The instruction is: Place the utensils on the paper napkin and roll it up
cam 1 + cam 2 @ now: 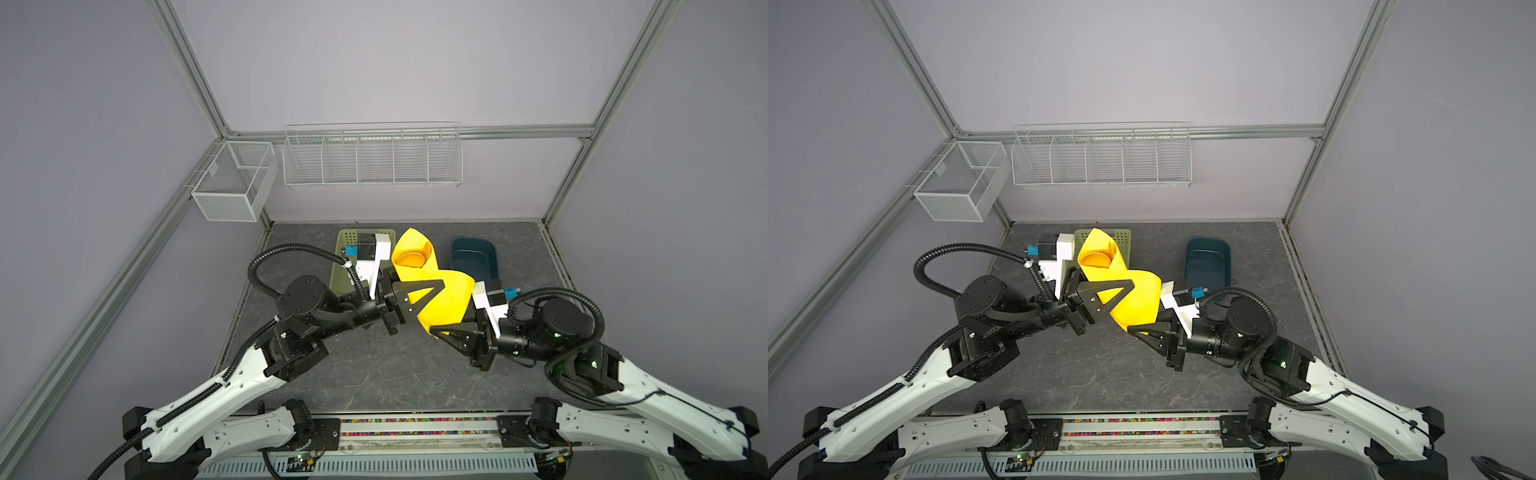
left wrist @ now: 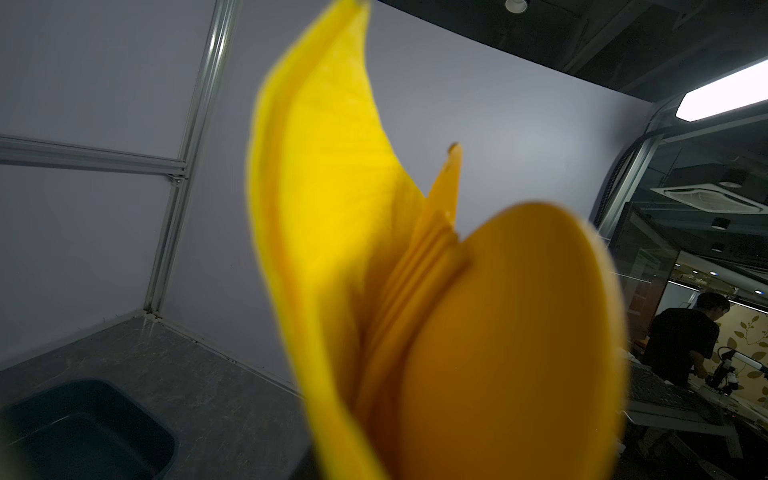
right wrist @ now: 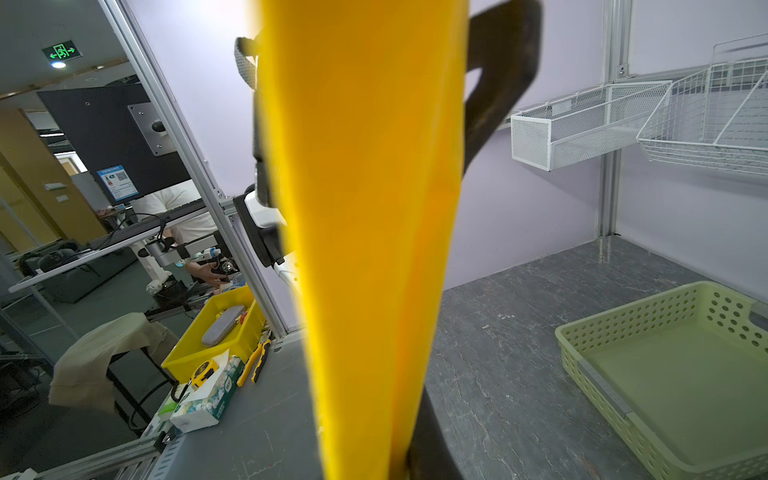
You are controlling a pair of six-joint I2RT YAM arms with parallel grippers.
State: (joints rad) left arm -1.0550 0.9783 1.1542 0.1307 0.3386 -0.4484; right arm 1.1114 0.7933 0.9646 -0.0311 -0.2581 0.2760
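L arm: comes in from lower left, elbow bent, wrist rolled sideways above table (image 1: 395, 374).
Green basket (image 1: 345, 240): on table behind L wrist, mostly hidden.
L gripper (image 1: 432, 291): one finger across top of roll, clamped on paper napkin (image 1: 444, 303) mid-length.
Paper napkin: loose roll held off table betw. both grippers, tilted, open end up and away.
Utensils (image 1: 409, 261): inside roll; spoon bowl shows at open end, other orange pieces beside it in L wrist view, blurred.
R gripper (image 1: 438, 332): jaws together on roll's lower end.
Blue tub (image 1: 494, 253): behind R wrist.
R arm: comes in from lower right, elbow bent.
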